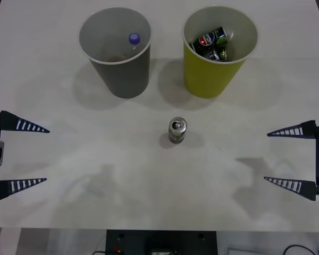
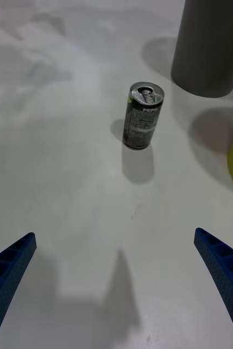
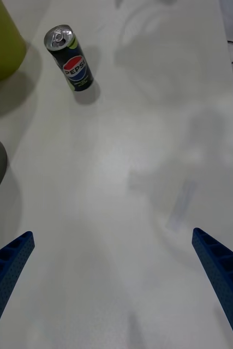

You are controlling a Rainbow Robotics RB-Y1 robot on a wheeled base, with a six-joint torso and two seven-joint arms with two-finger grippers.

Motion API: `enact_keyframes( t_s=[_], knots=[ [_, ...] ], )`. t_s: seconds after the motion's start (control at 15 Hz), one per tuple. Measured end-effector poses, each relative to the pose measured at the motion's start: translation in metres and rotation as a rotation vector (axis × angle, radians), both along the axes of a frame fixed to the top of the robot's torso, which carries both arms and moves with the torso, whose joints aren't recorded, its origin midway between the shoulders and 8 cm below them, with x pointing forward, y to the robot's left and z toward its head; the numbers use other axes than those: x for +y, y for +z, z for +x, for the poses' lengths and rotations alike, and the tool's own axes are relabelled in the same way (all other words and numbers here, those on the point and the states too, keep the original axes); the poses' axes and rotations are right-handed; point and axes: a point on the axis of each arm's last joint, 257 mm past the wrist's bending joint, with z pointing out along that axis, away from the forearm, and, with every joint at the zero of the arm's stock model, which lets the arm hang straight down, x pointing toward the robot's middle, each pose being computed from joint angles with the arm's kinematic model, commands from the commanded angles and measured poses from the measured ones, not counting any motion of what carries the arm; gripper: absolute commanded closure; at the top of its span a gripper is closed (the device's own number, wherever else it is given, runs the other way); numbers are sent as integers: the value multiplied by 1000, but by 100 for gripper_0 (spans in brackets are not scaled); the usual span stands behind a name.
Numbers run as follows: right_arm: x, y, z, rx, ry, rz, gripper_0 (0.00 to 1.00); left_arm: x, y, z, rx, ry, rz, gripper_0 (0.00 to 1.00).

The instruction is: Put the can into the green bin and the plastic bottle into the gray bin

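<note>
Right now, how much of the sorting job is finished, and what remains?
Done: the plastic bottle, seen by its blue-violet cap, sits inside the dark gray tapered bin. In hand: nothing; the left gripper and right gripper wait open at the table sides. Left: the small silver-topped can stands upright on the table, not yet in the yellow-green bin.

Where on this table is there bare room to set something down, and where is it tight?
Bare table stretches between the can and the left gripper, and likewise toward the right gripper, both open at the side edges. The near strip in front of the can is free too. It is tightest at the far edge, in the narrow gap between the gray bin and the green bin.
</note>
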Motion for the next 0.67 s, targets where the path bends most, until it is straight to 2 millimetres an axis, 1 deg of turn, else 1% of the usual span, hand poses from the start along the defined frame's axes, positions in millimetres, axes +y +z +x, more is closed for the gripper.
enact_keyframes(
  t_s=[0.33, 0.67],
  knots=[
    [7, -19, 12, -5, 25, 76, 0, 0, 0, 0, 0, 0, 0, 0],
    [25, -36, 26, 20, 15, 170, 0, 0, 0, 0, 0, 0, 0, 0]
  ],
)
